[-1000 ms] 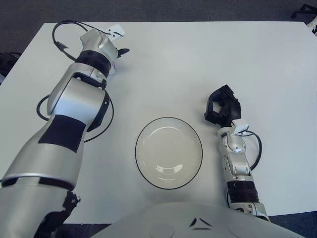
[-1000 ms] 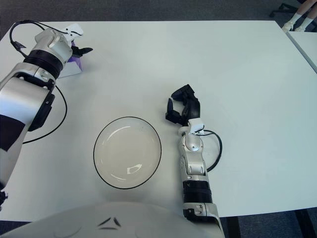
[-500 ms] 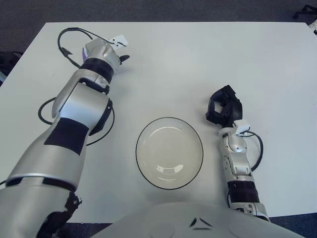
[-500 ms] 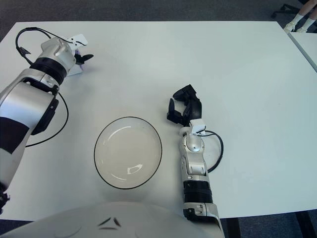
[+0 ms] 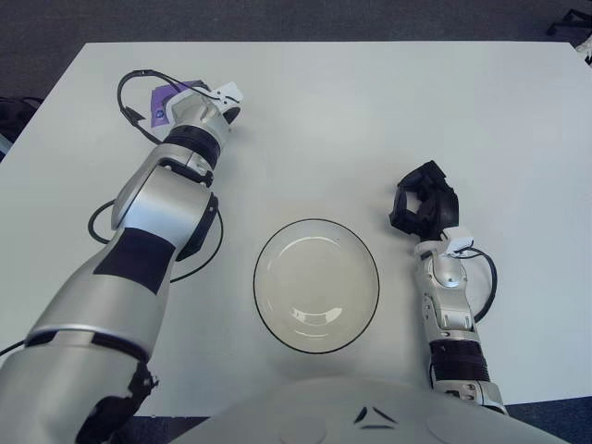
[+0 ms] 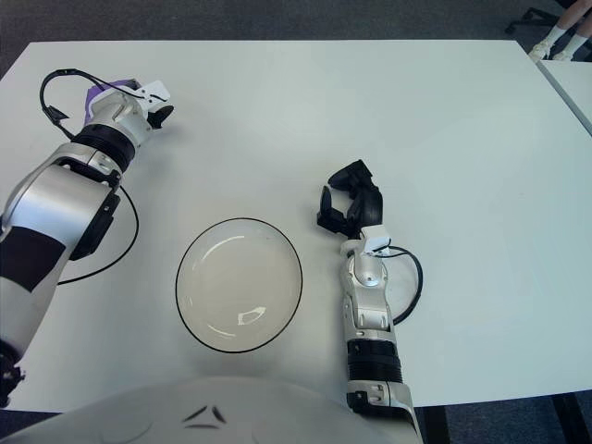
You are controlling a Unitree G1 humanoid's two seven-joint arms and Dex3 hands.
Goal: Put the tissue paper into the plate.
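Left hand (image 5: 205,109) reaching to the far left part of the white table (image 5: 370,120), over a small purple-and-white tissue packet (image 5: 167,99).

Packet mostly hidden beneath and behind that hand, only a purple corner with a tiny unreadable mark peeking out on its far left side; long axis and heading not discernible. Finger state of the left hand impossible to tell. Round clear glass plate with dark rim (image 5: 316,286) well apart, nearer the body and to the right of that hand. Right hand (image 5: 425,202) just right of the plate, black fingers curled, holding nothing. Dark carpet beyond the table edge.
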